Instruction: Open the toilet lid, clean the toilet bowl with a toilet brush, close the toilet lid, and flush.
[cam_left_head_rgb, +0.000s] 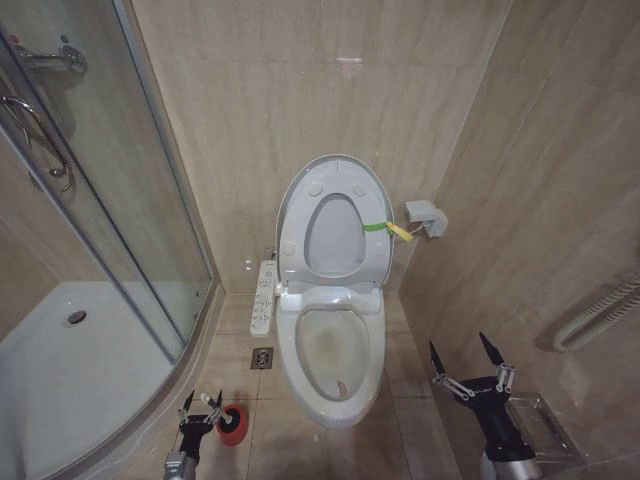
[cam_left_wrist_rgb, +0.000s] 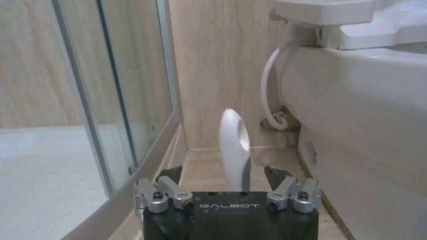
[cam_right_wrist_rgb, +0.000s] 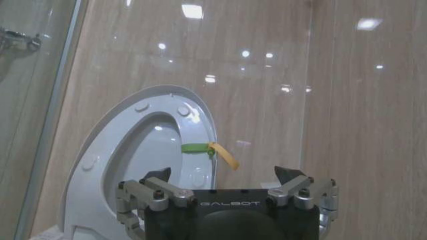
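Observation:
The toilet lid (cam_left_head_rgb: 333, 240) and the seat ring (cam_left_head_rgb: 300, 215) stand raised against the back wall, with a green band and yellow tag (cam_left_head_rgb: 385, 228) on their right edge. Below them the toilet bowl (cam_left_head_rgb: 333, 350) lies uncovered, with brownish stains inside. The toilet brush's pale handle (cam_left_wrist_rgb: 233, 145) rises between the fingers of my left gripper (cam_left_wrist_rgb: 222, 171), which is open around it without touching. Its bristle head is hidden. My left gripper (cam_left_head_rgb: 201, 400) hangs low beside the red cup holder (cam_left_head_rgb: 233, 424). My right gripper (cam_left_head_rgb: 458, 345) is open and empty, right of the bowl.
A glass shower enclosure (cam_left_head_rgb: 100, 200) with a white tray (cam_left_head_rgb: 60, 370) fills the left. A white control panel (cam_left_head_rgb: 264, 297) and floor drain (cam_left_head_rgb: 262, 357) lie left of the bowl. The tiled right wall carries a small white box (cam_left_head_rgb: 425, 217) and a hose (cam_left_head_rgb: 600, 315).

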